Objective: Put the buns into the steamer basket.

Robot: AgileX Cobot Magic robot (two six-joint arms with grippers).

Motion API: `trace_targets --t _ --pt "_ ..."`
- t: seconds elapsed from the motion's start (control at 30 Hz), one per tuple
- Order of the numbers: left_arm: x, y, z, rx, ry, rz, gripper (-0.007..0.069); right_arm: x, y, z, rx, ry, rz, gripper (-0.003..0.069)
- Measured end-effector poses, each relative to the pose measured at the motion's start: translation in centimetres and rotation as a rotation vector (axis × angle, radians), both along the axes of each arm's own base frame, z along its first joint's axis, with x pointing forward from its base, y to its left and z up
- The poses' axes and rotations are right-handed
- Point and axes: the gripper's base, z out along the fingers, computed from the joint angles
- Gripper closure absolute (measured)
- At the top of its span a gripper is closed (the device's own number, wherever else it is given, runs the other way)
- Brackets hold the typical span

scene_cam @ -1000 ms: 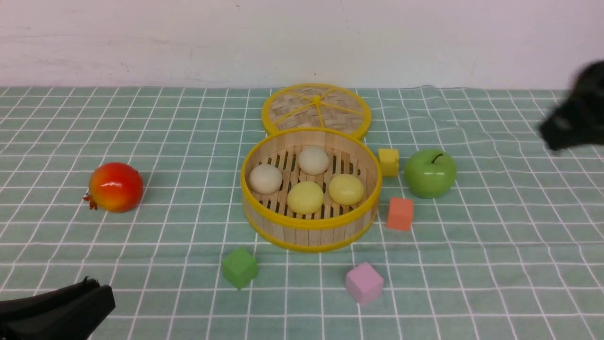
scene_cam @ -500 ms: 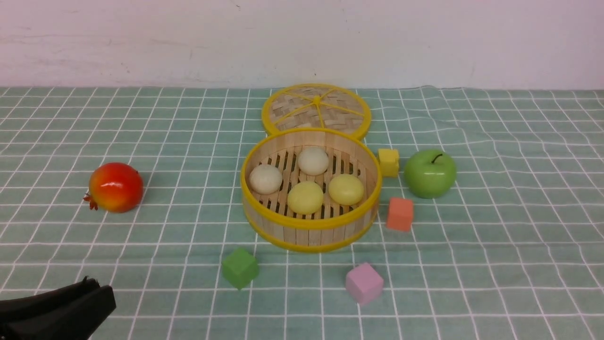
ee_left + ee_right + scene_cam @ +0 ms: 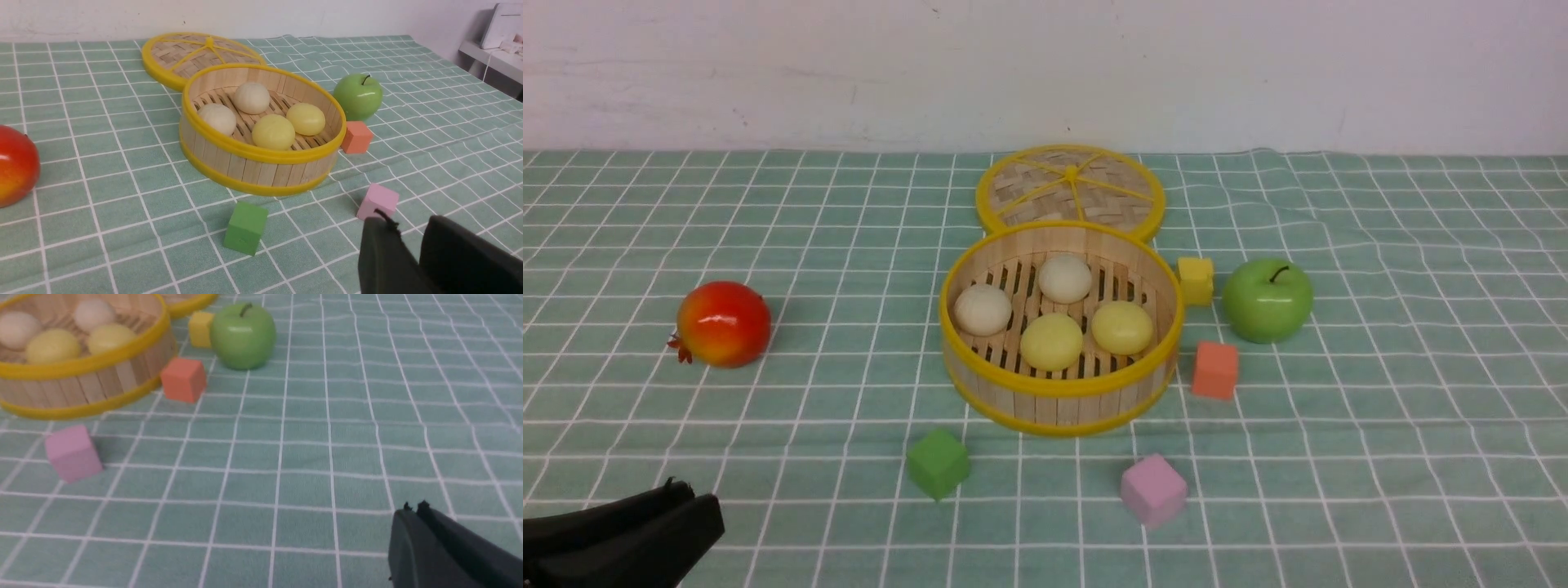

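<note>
The steamer basket [image 3: 1058, 390] stands at mid-table. All the buns lie inside it: two cream-white [image 3: 983, 309] [image 3: 1065, 277] and two pale yellow [image 3: 1051, 340] [image 3: 1121, 327]. The left wrist view shows the basket [image 3: 253, 154] and the buns too. My left gripper [image 3: 696, 513] is held well above the table at the near left, far from the basket, empty, its jaws a little apart [image 3: 406, 223]. My right gripper [image 3: 413, 508] is out of the front view; its own view shows it shut and empty over bare cloth, near-right of the basket [image 3: 81, 363].
The woven lid [image 3: 1070, 188] lies behind the basket. A green apple [image 3: 1267, 299], a yellow cube [image 3: 1195, 279] and an orange cube [image 3: 1215, 369] sit to its right. A green cube [image 3: 938, 463] and a pink cube [image 3: 1152, 489] lie in front. A red pomegranate [image 3: 723, 323] sits at the left.
The right arm, blurred at the front view's right edge one second ago, has left that view. The left gripper, basket and buns have not moved.
</note>
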Motion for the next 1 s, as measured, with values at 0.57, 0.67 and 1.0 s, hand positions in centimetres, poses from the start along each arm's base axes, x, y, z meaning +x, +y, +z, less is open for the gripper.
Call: trace_targets --t 0.57,0.67,1.0 --pt "0.0 0.0 -0.1 0.005 0.008 0.0 0.047 0.2 -0.1 -2.8 -0.02 -0.007 -0.01 0.0678" --pt "0.0 0.0 -0.1 0.005 0.009 0.0 0.0465 0.2 -0.1 -2.8 -0.02 -0.006 -0.01 0.0677" --pt "0.0 0.0 -0.1 0.005 0.009 0.0 0.0456 0.2 -0.1 -2.8 -0.02 -0.006 -0.01 0.0669"
